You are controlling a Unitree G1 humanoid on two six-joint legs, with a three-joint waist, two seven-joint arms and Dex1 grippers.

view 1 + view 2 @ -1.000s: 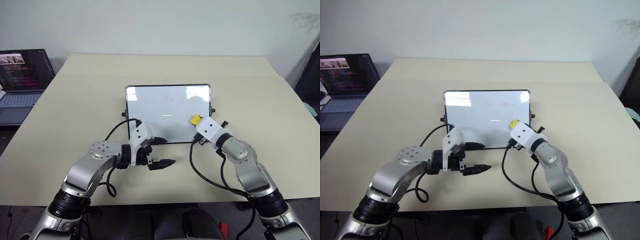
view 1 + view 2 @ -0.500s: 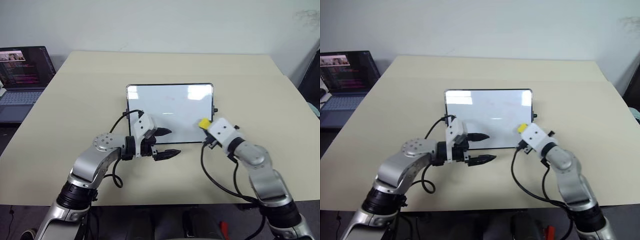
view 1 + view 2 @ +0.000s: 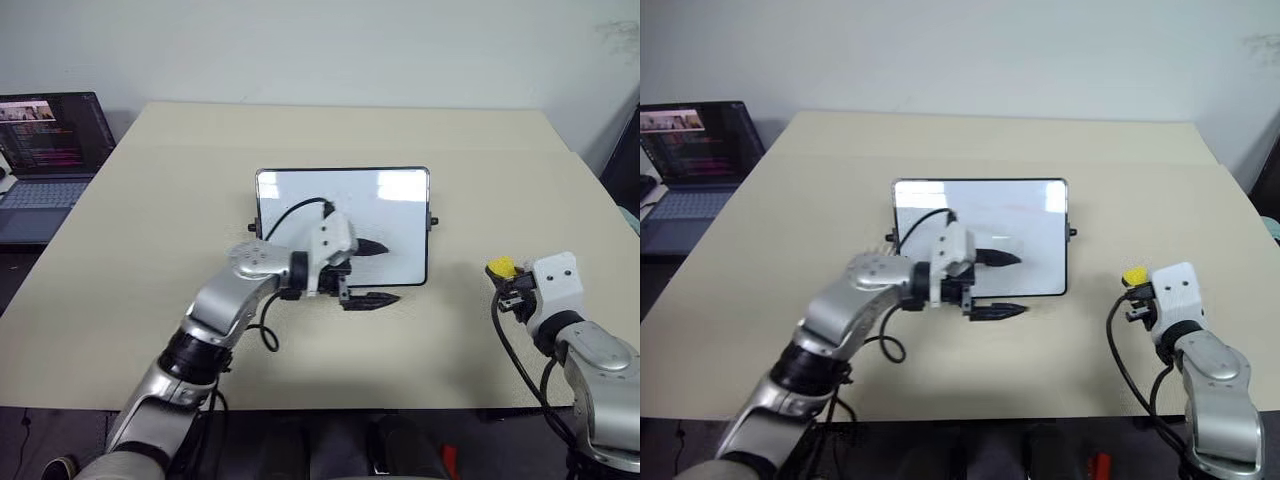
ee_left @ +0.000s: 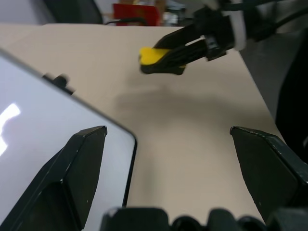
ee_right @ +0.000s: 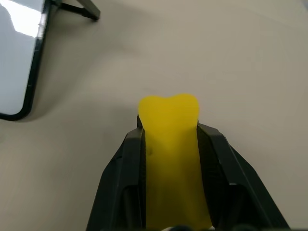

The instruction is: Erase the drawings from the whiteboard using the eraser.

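Okay, eraser (image 3: 501, 268) is pinched in my right gripper (image 5: 171, 159), held off to the right above the desk (image 3: 150, 200), well clear of the whiteboard (image 3: 400, 190). Board looks wiped; I see no red marks. Left gripper (image 3: 372, 273) spread wide over its lower edge, moving in the air.

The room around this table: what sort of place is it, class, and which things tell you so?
Probably an office or lab workspace. A plain beige table stands against a bare white wall, an open laptop sits on a neighbouring desk, and a small whiteboard lies on the table.
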